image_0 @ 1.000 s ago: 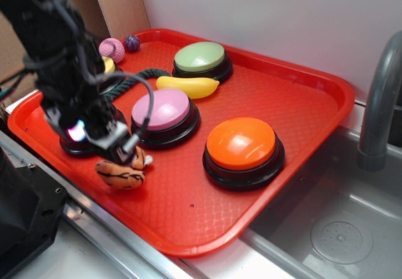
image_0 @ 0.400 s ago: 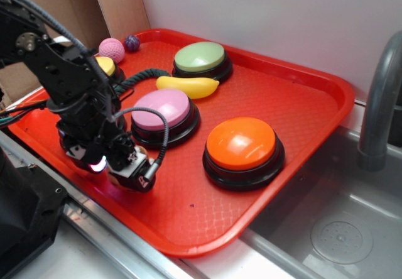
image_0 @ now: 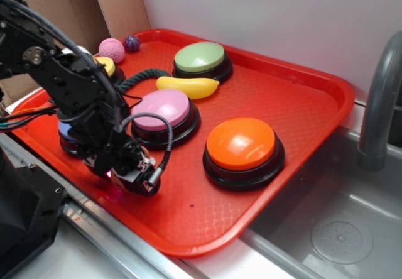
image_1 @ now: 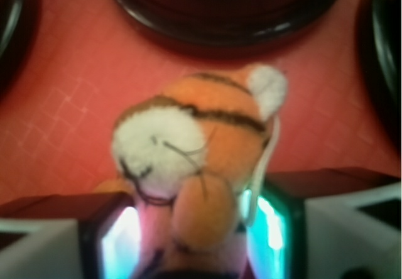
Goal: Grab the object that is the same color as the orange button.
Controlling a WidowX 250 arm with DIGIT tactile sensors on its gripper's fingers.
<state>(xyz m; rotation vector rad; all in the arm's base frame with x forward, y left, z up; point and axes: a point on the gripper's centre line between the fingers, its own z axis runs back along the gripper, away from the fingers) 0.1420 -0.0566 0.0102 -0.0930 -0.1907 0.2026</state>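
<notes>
The small orange plush tiger (image_1: 201, 134), with black stripes and a white muzzle, lies on the red tray between my fingers in the wrist view. My gripper (image_1: 195, 219) is shut on its body, with the lit pads (image_1: 129, 241) pressing both sides. In the exterior view my gripper (image_0: 130, 176) is low on the tray's front left and hides the tiger. The large orange button (image_0: 241, 142) stands to its right, apart from it.
On the red tray (image_0: 326, 81) stand a pink button (image_0: 161, 109), a green button (image_0: 200, 56), a yellow button (image_0: 107, 65) and a bluish button (image_0: 66, 131) under my arm. A yellow banana (image_0: 188, 86), a dark rope (image_0: 141, 76), and pink (image_0: 112, 49) and purple (image_0: 131, 42) balls lie there too. A sink (image_0: 339, 229) and faucet (image_0: 380, 103) are at the right.
My gripper has come down from above the tiger onto it, and now covers it in the exterior view. The arm has lowered toward the tray's front edge.
</notes>
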